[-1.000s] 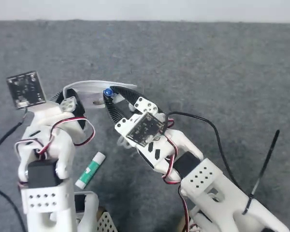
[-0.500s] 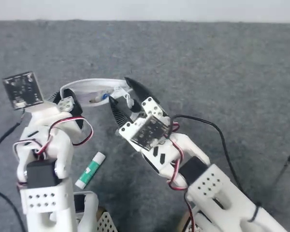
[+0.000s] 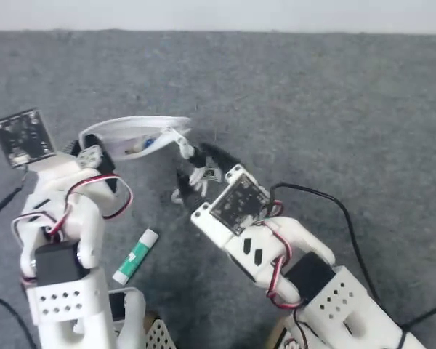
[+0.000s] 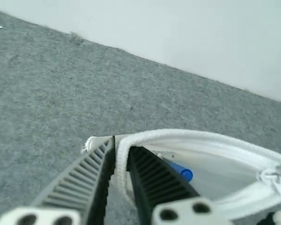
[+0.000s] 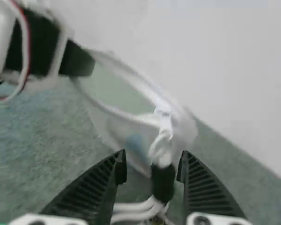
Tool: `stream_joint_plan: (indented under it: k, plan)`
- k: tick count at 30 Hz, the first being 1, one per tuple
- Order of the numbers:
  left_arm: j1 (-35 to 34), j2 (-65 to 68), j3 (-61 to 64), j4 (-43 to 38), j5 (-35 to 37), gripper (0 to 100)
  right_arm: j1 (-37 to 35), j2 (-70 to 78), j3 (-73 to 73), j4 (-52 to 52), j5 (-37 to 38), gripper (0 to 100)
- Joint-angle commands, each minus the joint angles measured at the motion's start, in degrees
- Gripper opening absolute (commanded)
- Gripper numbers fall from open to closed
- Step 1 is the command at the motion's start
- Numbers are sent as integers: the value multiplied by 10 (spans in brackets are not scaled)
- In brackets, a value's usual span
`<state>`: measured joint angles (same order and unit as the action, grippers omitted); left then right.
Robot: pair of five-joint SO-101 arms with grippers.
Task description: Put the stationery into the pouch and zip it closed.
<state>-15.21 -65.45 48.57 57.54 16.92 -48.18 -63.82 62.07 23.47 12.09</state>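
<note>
- Holding the pouch (image 3: 142,131) up off the grey tabletop (image 3: 312,94) by one end of its rim, the left jaws are clamped tight on the white edge, apparently to keep the mouth gaping for loading.
- A blue pen (image 4: 180,171) already lies inside the translucent pouch, near the gripped end.
- The right jaws stand parted at the pouch's other end, one on each side of the zipper pull (image 5: 162,133) and its dangling cord. They grip nothing visibly, and it cannot be told whether a dark piece between them belongs to the pull.
- A green-and-white glue stick (image 3: 136,256) lies on the tabletop beside the left arm (image 3: 65,218), well apart from the pouch, so the packing looks unfinished.
- The zip is wide open. Closing it would likely call for the left jaws to anchor the rim while the right jaws draw the pull along.
</note>
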Motion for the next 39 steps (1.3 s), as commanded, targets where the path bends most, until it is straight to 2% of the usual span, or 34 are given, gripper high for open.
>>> stream_joint_plan:
  k: [1, 9, 16, 22, 24, 27, 32, 39]
  plan:
    - [-35, -4, -22, -27, 0, 10, -46, 9, -42, 29, -22, 166]
    - [-127, -4, -36, -26, 28, 10, -138, 138, -47, 22, -91, 168]
    - [-191, -2, -35, -40, 29, 10, -185, 272, -50, -62, -155, 167]
    - [-193, -2, -34, -40, 29, 10, -188, 361, -51, -150, -160, 167]
    - [-193, -2, -34, -40, 29, 10, -188, 386, -58, -175, -187, 167]
    - [-193, -2, -32, -40, 29, 10, -188, 425, -86, -180, -251, 167]
    - [-193, -2, -31, -40, 29, 10, -188, 495, -130, -180, -314, 167]
    - [-193, -1, -31, -37, 29, 10, -186, 579, -177, -171, -335, 166]
